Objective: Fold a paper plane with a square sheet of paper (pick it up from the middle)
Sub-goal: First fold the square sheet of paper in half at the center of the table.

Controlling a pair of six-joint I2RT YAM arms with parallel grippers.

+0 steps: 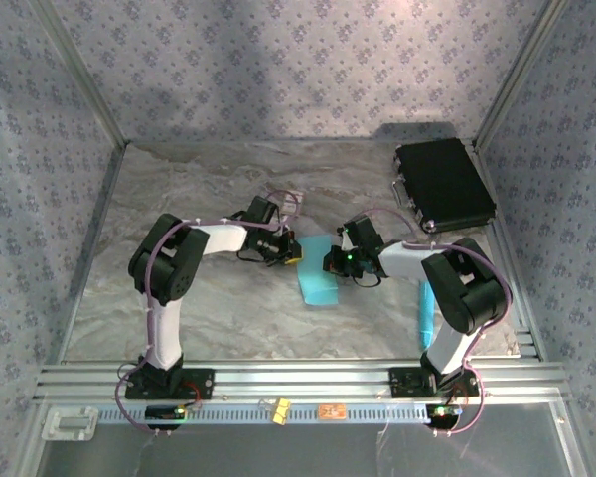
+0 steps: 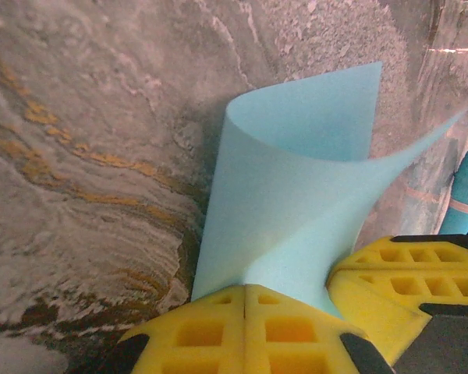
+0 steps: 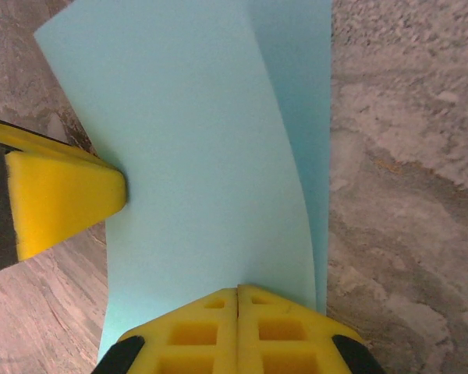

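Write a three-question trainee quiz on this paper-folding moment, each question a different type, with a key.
1. True or false: the sheet of paper lies flat and untouched on the table.
2. What lies near the table's far right corner? A) a black case B) a white bowl C) a red box
3. Fill in: the left gripper and the right gripper are both ___ on the paper.

Key: 1 false, it is curled and gripped; 2 A; 3 shut.
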